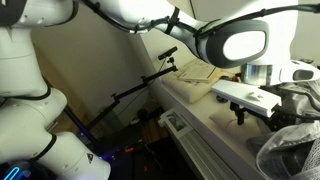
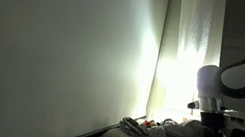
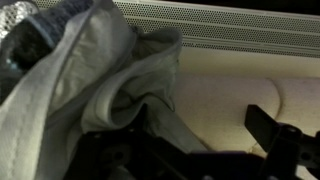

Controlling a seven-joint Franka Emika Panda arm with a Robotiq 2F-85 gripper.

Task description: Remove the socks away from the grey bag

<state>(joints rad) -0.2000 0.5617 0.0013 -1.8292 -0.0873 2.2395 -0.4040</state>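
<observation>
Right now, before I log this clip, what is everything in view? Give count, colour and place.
grey bag: one, pale grey with a white mesh panel, crumpled on the surface
socks: possibly one small reddish patch by the bag, too dim to be sure
cream cloth: one, cream, flat on the surface beyond the claw
surface: one, cream, under the bag
ribbed panel: one, white, along the surface's edge
black stand: one, black, beside the surface
robot arm: one, white, reaching over the surface
claw: one, dark, open and empty, over the bag's edge
</observation>
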